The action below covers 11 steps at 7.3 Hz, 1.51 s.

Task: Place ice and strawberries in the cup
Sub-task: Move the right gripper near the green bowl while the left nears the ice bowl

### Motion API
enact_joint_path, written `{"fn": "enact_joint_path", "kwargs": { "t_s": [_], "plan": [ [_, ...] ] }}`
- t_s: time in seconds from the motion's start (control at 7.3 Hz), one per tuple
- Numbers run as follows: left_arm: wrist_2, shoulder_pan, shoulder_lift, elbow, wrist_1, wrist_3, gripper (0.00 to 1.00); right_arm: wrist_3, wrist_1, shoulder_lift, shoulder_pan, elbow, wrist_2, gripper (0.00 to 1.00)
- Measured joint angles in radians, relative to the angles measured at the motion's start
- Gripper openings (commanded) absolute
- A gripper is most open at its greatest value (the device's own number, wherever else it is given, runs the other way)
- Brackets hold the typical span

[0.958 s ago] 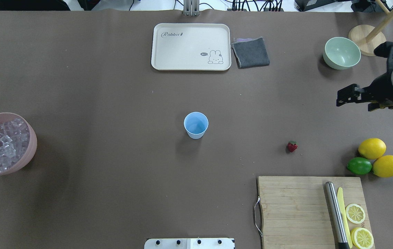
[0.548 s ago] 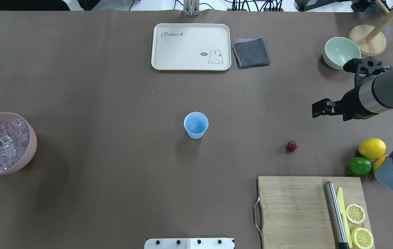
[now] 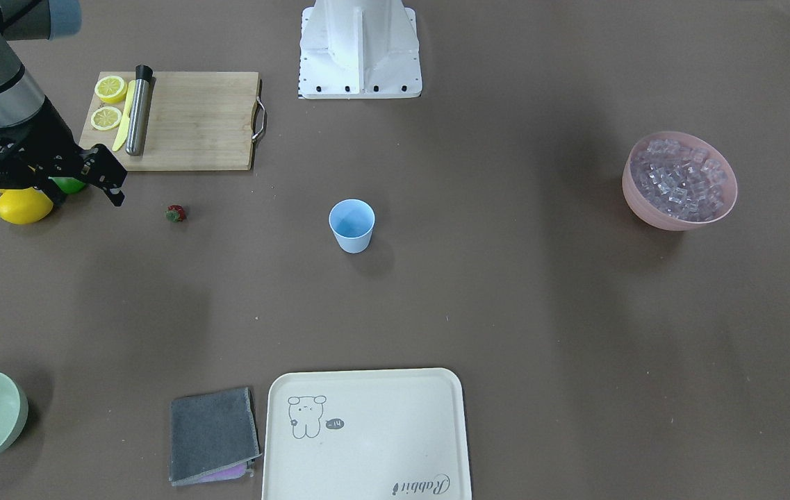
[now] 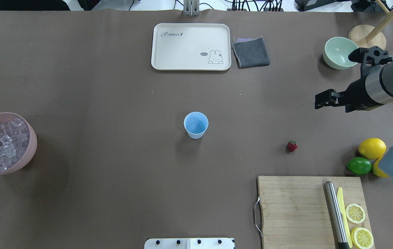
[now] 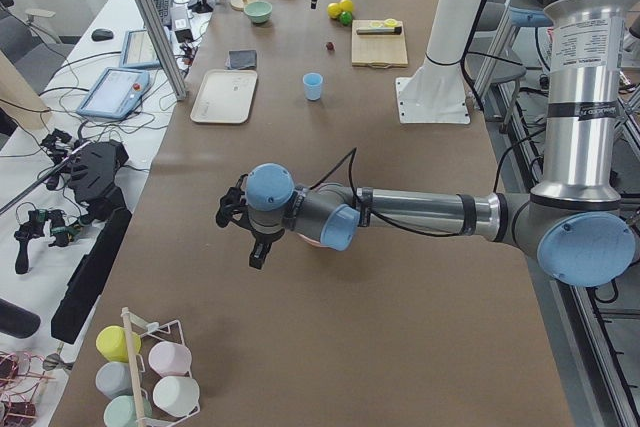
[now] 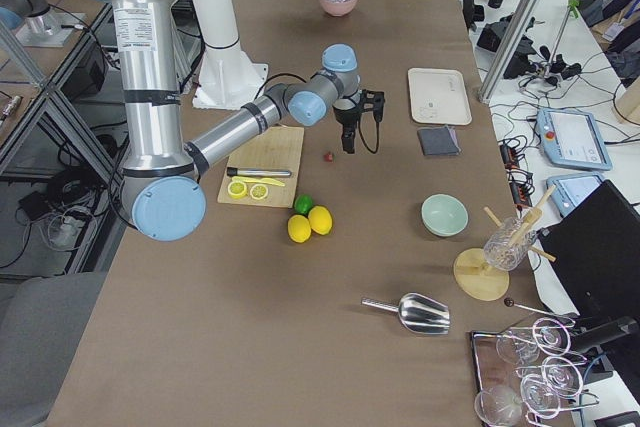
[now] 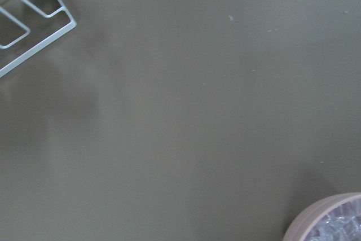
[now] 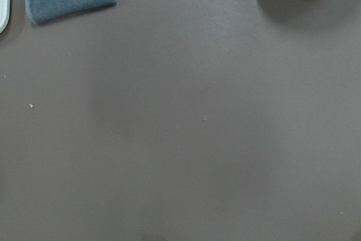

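Front-facing view: the light blue cup (image 3: 351, 223) stands upright mid-table and looks empty, so I judge nothing is done yet. The strawberry (image 3: 175, 213) lies on the table well to one side of it. The ice (image 3: 679, 182) is heaped in a pink bowl (image 3: 645, 210) well to the other side. My right jaws hang near the strawberry, apparently spread, holding nothing.

Overhead view: right jaws above the table beyond the strawberry, not touching it.

Left side view: my left jaws hover by the pink bowl; I cannot tell if they are spread.

Right side view: right jaws point downward.

Wrist views: table, bowl rims, a white rack, a grey cloth and a tray edge. Ice and strawberry are both left to move.
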Motion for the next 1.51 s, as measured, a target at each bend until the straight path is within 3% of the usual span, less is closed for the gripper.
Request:
{"fn": "enact_joint_path", "kwargs": {
  "t_s": [0.27,0.55,0.82,1.1,1.23,1.51],
  "plan": [
    [-0.036,0.069,0.022,0.052,-0.327,-0.213,1.0,-0.003,0.0,0.001,0.005,0.001,0.0,1.0],
    [0.107,0.185,0.031,0.059,-0.425,-0.321,0.99,-0.002,0.0,0.001,0.006,0.002,-0.003,1.0],
    [0.208,0.256,0.051,-0.048,-0.299,-0.382,0.97,0.0,0.0,0.0,0.007,0.003,-0.005,1.0],
    [0.225,0.28,0.098,-0.211,-0.121,-0.4,0.97,0.004,0.0,0.0,0.008,0.004,-0.006,1.0],
    [0.225,0.296,0.125,-0.241,-0.102,-0.407,0.97,0.007,0.0,0.0,0.008,0.004,-0.006,1.0],
    [0.23,0.365,0.2,-0.252,-0.206,-0.48,0.97,0.01,0.0,0.0,0.008,0.004,-0.007,1.0]
  ]
}}
